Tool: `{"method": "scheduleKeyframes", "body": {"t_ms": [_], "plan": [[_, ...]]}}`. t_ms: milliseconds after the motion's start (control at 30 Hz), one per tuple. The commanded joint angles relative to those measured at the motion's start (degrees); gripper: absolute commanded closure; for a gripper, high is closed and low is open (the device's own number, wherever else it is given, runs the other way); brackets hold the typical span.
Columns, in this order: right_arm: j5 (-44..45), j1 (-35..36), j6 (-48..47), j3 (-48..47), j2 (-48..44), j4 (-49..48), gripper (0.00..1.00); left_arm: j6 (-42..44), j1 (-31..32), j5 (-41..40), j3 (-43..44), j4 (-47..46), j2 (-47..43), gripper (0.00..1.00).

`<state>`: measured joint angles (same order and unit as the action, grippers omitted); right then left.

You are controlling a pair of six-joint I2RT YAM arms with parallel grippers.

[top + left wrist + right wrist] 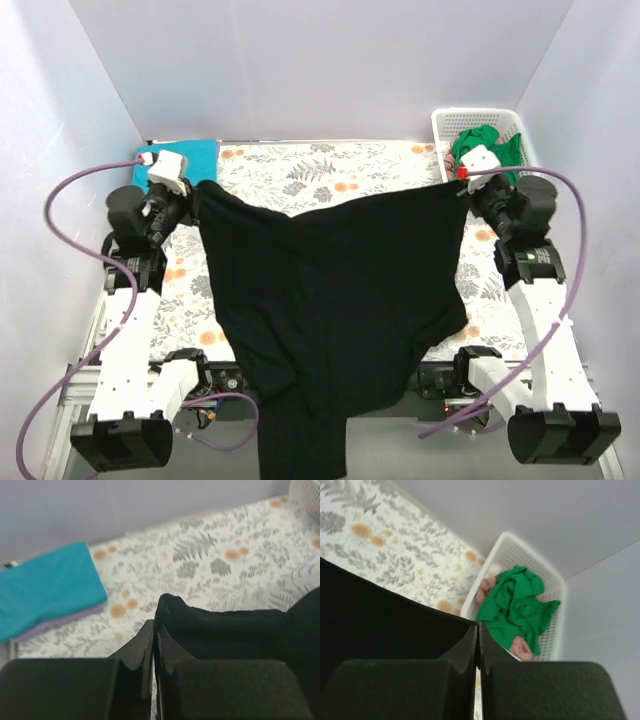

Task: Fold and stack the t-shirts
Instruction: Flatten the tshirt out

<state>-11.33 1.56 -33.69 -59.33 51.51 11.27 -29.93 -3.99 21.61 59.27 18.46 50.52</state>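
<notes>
A large black t-shirt hangs stretched between both arms and drapes over the table's near edge. My left gripper is shut on its left corner; the jaws pinch the black cloth. My right gripper is shut on its right corner. A folded teal t-shirt lies at the back left on a lavender one. A crumpled green t-shirt sits in the white basket, with pink cloth under it.
The fern-print table cover shows behind the black shirt. The white lattice basket stands at the back right corner, the teal stack at the back left. White walls close in the back and both sides.
</notes>
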Motion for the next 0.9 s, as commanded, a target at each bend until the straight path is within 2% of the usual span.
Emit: {"method": "scheduleKeyframes", "body": {"t_ms": [0, 100, 267, 533, 700, 867], "plan": [[-0.97, -0.07, -0.76, 4.13, 3.23, -9.85, 0.99, -0.65, -0.14, 1.86, -4.94, -5.6, 2.9, 1.0], [-0.88, -0.07, -0.06, 6.24, 8.51, -12.65, 0.99, -1.0, -0.14, 2.12, -7.85, -9.83, 9.03, 1.0], [-1.15, 0.11, 0.73, 6.16, 16.77, -15.48, 0.99, -1.53, -0.05, 2.05, -5.66, -14.76, 21.96, 1.0], [0.7, 0.37, -0.23, -3.31, 33.56, -16.1, 0.99, -1.09, 0.03, -1.56, 11.98, -16.88, 46.65, 1.0], [1.66, 0.37, -0.06, -10.18, 42.61, -15.93, 0.99, -0.83, 0.21, -3.84, 20.97, -16.44, 55.2, 1.0], [5.44, 0.37, 0.73, -17.03, 49.03, -15.58, 0.99, -0.83, 0.12, -10.44, 26.94, -17.13, 59.6, 1.0]]}}
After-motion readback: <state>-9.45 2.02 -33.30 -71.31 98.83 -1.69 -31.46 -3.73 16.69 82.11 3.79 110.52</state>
